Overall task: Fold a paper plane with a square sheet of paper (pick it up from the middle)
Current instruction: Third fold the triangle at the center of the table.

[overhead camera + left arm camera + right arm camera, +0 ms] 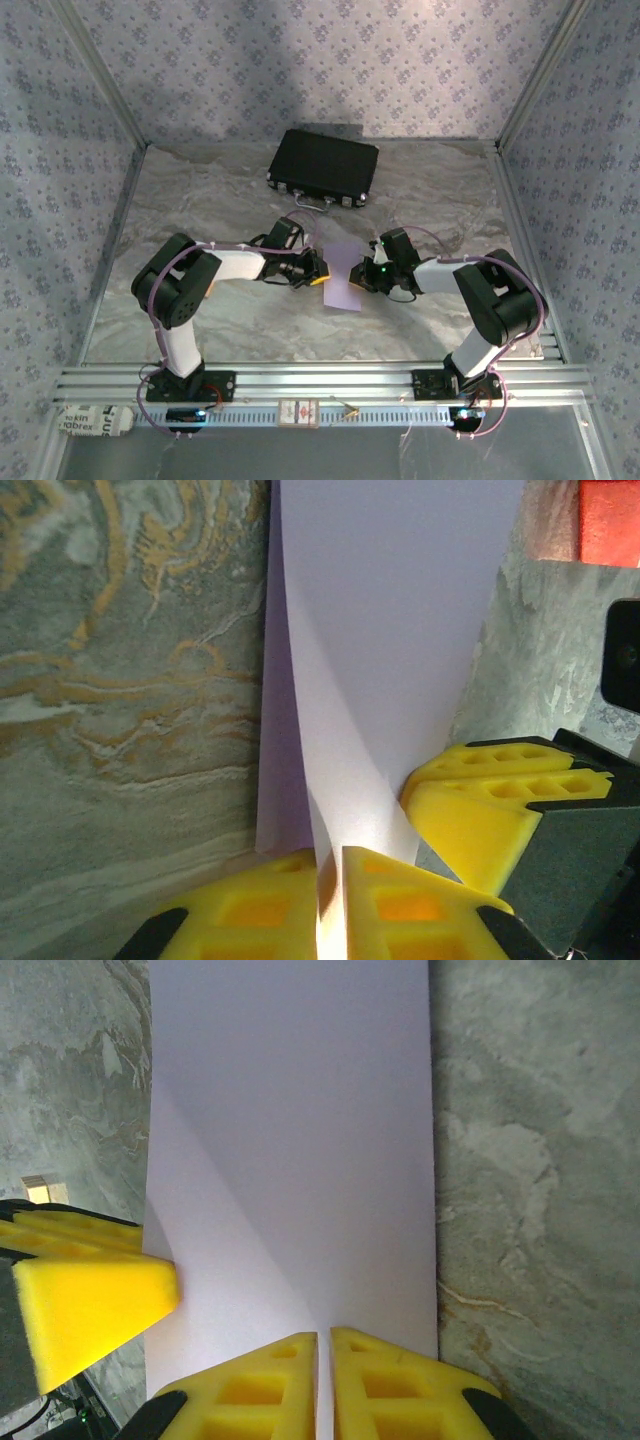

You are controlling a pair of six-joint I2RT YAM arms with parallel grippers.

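Note:
The pale lilac square sheet of paper (345, 285) is held off the marbled table between both grippers, bent along its length. My left gripper (322, 270) is shut on one edge of it; in the left wrist view the sheet (400, 630) runs up from between the pinched yellow fingertips of that gripper (330, 858). My right gripper (360, 275) is shut on the opposite edge, the sheet (290, 1110) rising from its closed jaws (324, 1340). Each wrist view catches the other gripper's yellow finger beside the paper. The paper plane is out of view.
A black case (323, 167) lies at the back of the table. A small red block (610, 520) sits beyond the paper in the left wrist view. Patterned walls close in three sides; an aluminium rail (320, 385) runs along the front.

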